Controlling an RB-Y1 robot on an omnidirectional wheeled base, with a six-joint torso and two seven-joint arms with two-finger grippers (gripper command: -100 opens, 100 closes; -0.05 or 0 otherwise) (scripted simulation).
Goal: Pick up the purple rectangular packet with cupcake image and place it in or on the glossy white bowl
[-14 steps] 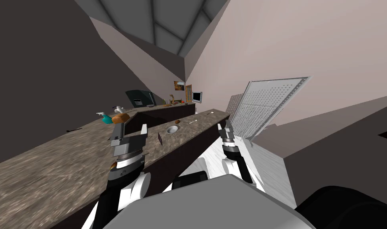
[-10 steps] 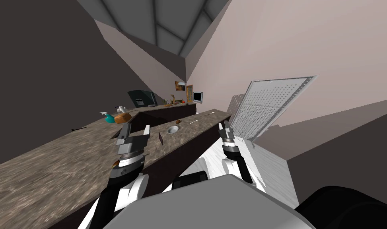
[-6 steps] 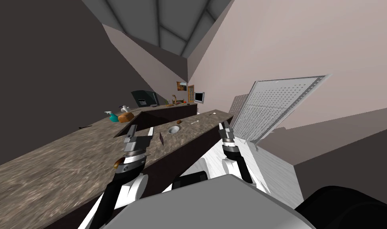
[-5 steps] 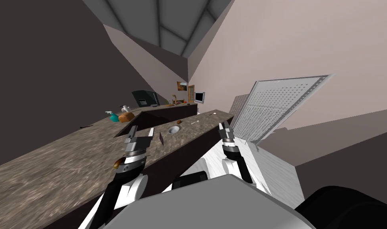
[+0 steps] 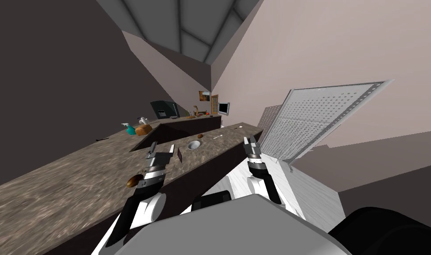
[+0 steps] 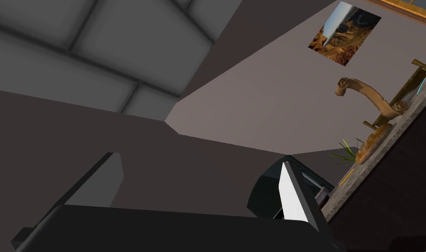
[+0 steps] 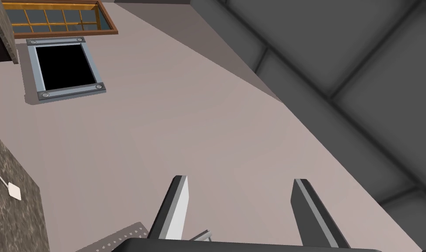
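Nearest, a brown rounded lump (image 5: pixel 133 180) lies on the mottled counter (image 5: pixel 68 186) against the left wrist; I cannot tell what it is. The left claw (image 5: pixel 162 147) is above the counter, its fingers spread and empty. Just off its right finger stands the purple packet (image 5: pixel 179 154), on edge and so thin that no cupcake picture can be made out; whether finger and packet touch I cannot tell. Beyond the packet, a little farther from the claw, sits the white bowl (image 5: pixel 193 144), and past it a small brown item (image 5: pixel 200 136) too tiny to name. The right claw (image 5: pixel 253 141) is raised off the counter's front edge, also released, with nothing between its fingers (image 7: pixel 176 205).
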